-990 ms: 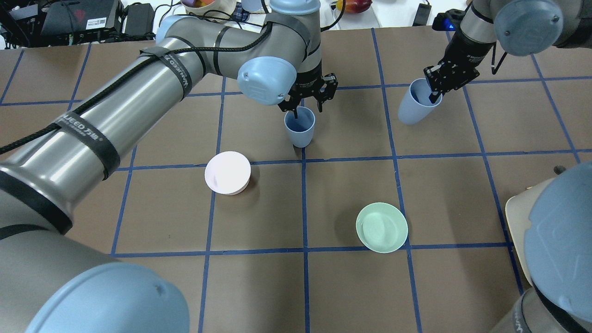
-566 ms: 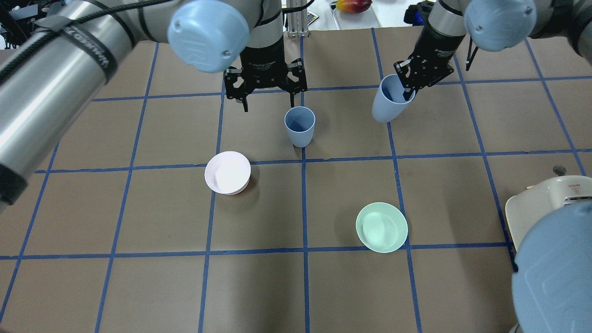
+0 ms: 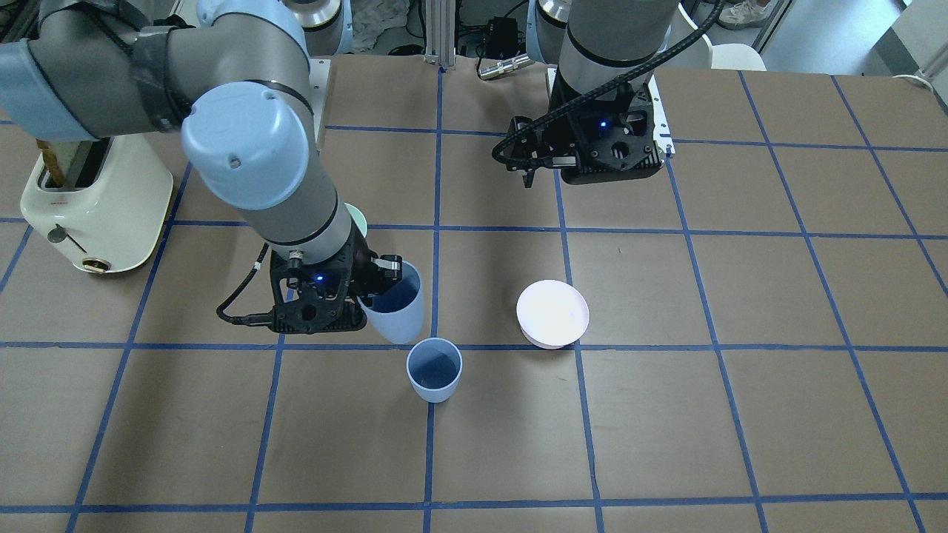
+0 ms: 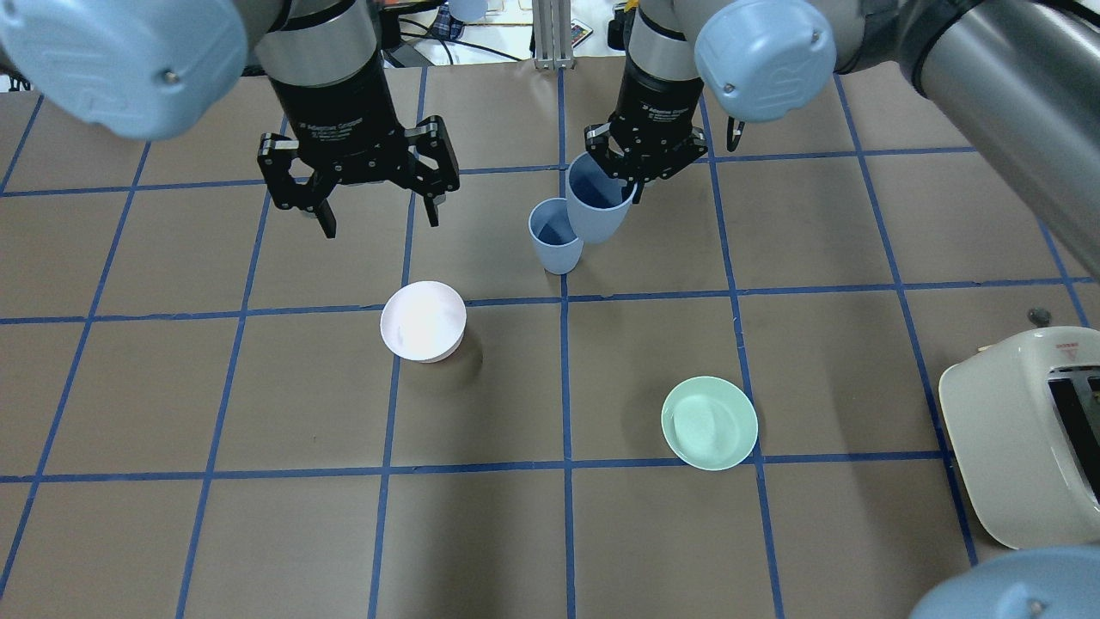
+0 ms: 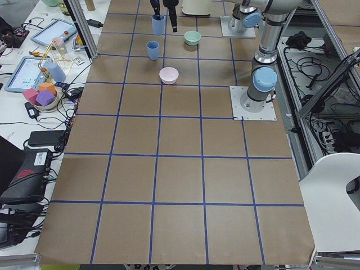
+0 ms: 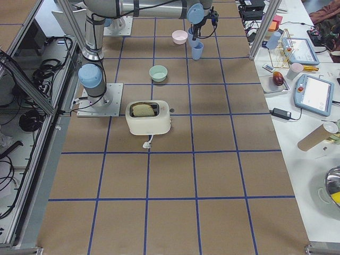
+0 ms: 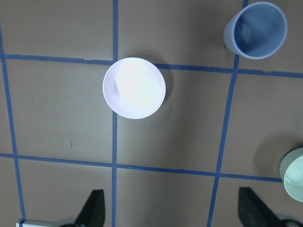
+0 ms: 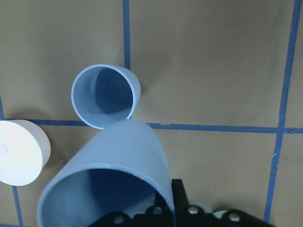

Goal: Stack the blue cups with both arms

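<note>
One blue cup (image 4: 557, 247) stands upright on the table near the centre line, also seen in the front view (image 3: 434, 370). My right gripper (image 4: 634, 176) is shut on the rim of the second blue cup (image 4: 597, 211), one finger inside it. That cup hangs tilted, above and just beside the standing cup; in the right wrist view the held cup (image 8: 109, 182) overlaps the standing cup's (image 8: 105, 97) rim. My left gripper (image 4: 380, 225) is open and empty, in the air to the left of the standing cup, above bare table.
A pale pink bowl (image 4: 424, 321) sits left of centre, under the left wrist camera (image 7: 134, 88). A mint-green bowl (image 4: 709, 422) sits nearer the robot, right of centre. A cream toaster (image 4: 1023, 434) stands at the right edge.
My right gripper carried its cup leftward, up to the standing cup. My left gripper let go of the standing cup, then drew away to the left, open.
</note>
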`<state>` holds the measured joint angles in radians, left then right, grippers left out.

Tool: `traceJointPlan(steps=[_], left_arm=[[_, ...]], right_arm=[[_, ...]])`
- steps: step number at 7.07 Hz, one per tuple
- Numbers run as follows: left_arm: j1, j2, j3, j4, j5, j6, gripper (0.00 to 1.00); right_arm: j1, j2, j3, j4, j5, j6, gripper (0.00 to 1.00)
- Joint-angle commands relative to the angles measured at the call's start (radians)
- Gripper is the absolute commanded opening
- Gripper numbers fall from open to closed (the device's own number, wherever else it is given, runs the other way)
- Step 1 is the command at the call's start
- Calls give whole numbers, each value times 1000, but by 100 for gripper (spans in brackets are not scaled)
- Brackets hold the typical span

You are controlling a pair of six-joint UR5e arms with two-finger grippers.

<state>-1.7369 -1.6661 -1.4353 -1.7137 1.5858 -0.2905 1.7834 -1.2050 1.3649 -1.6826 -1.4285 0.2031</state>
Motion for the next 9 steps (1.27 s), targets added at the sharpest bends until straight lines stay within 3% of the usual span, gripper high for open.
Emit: traceJointPlan(steps=[1, 3, 9], left_arm=[[40, 52, -129, 220, 2, 50, 100], [88, 55, -119, 279, 8, 213, 100], [108, 49, -83, 223, 0, 211, 100]], right_arm=[[30, 31, -3, -107, -3, 68, 0], [30, 67, -3, -153, -15, 73, 0], [30, 90, -1, -147, -3, 71, 0]])
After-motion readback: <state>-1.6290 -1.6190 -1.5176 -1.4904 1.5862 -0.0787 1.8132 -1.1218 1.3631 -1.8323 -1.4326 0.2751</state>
